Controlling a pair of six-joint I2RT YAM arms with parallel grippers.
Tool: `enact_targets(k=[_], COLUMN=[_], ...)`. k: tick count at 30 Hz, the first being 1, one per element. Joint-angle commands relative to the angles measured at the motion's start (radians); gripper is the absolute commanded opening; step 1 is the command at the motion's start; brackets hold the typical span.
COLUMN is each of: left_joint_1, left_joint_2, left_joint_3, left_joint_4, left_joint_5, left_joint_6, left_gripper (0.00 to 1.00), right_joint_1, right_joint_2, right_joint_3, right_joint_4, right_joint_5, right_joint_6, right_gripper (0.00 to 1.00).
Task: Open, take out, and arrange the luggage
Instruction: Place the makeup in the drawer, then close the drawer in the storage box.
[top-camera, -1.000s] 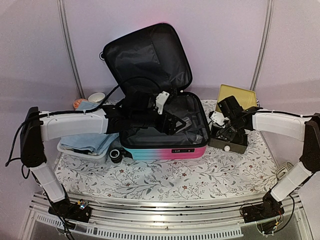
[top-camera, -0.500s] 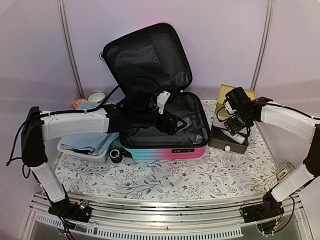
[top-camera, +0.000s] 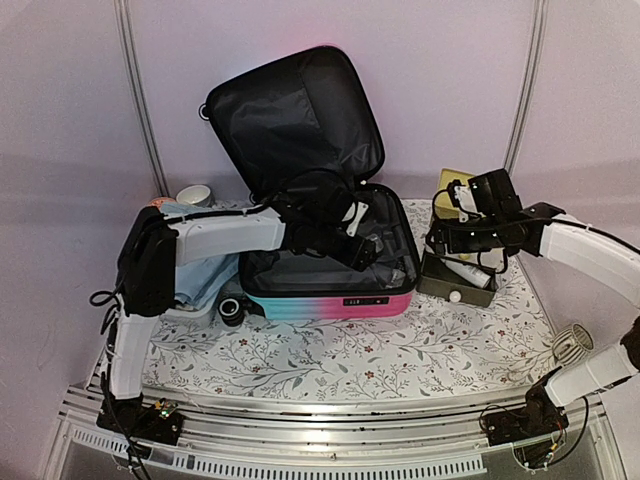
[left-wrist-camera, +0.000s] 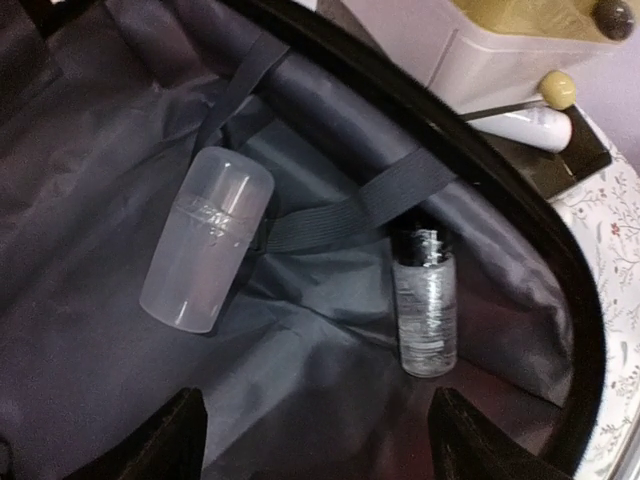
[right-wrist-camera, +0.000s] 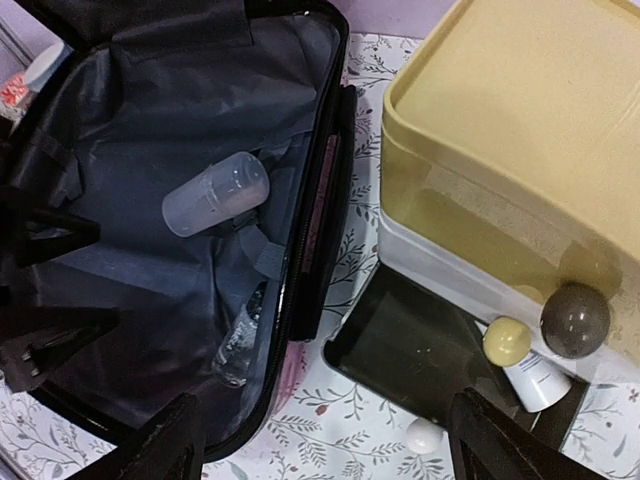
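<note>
over the luggage (top-camera: 330, 297), left claw (left-wrist-camera: 318, 445) gapes (seemingly empty)

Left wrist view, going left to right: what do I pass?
Inside the luggage: frosted translucent plastic cylinder → small clear bottle with black cap; then, outside its rim, white plastic tube.

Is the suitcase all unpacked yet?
Not yet. The luggage is open, lid up. The left hand hovers open over a frosted container and a small bottle lying inside; nothing is held. The right hand is open and empty too. Both items need taking out and arranging.
</note>
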Motion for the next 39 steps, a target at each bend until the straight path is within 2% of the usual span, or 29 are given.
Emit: enact_targets(k=[1, 8, 12, 16, 19, 22, 23, 31, 39], left_joint_1=[0.053, 0.089, 0.103, 0.104, 0.104, 0.104, 0.107, 0.115, 0.117], left_joint_2=[0.062, 0.163, 0.208, 0.234, 0.253, 0.274, 0.283, 0.309, 0.288], left_joint_3=[0.084, 0.164, 0.204, 0.207, 0.225, 0.251, 0.26, 0.265, 0.223], left_joint_4=[-0.053, -0.074, -0.069, -0.02, -0.004, -0.001, -0.001, 0.041, 0.07], left_joint_5=[-0.023, -0.027, 0.005, 0.061, 0.082, 0.097, 0.101, 0.132, 0.157], left_joint_6=[0.068, 0.156, 0.174, 0.198, 0.204, 0.205, 0.208, 0.217, 0.206], left_gripper=[0.8, 0.84, 0.83, 0.83, 0.83, 0.83, 0.83, 0.8, 0.75], right_joint_1=[-0.001, -0.008, -0.027, -0.071, -0.123, -0.204, -0.223, -0.322, -0.37], right_joint_2=[-0.122, -0.242, -0.253, -0.321, -0.329, -0.288, -0.268, -0.129, 0.046], right_joint_3=[-0.135, -0.394, -0.473, -0.605, -0.682, -0.733, -0.747, -0.759, -0.667], right_joint_4=[0.197, 0.387, 0.314, 0.364, 0.421, 0.492, 0.514, 0.697, 0.852], right_joint_5=[-0.1, -0.203, -0.077, -0.049, -0.084, -0.162, -0.186, -0.198, -0.181], right_joint_6=[0.159, 0.366, 0.435, 0.523, 0.589, 0.639, 0.649, 0.723, 0.779], right_gripper=[0.86, 0.82, 0.75, 0.63, 0.42, 0.06, 0.03, 0.02, 0.02])
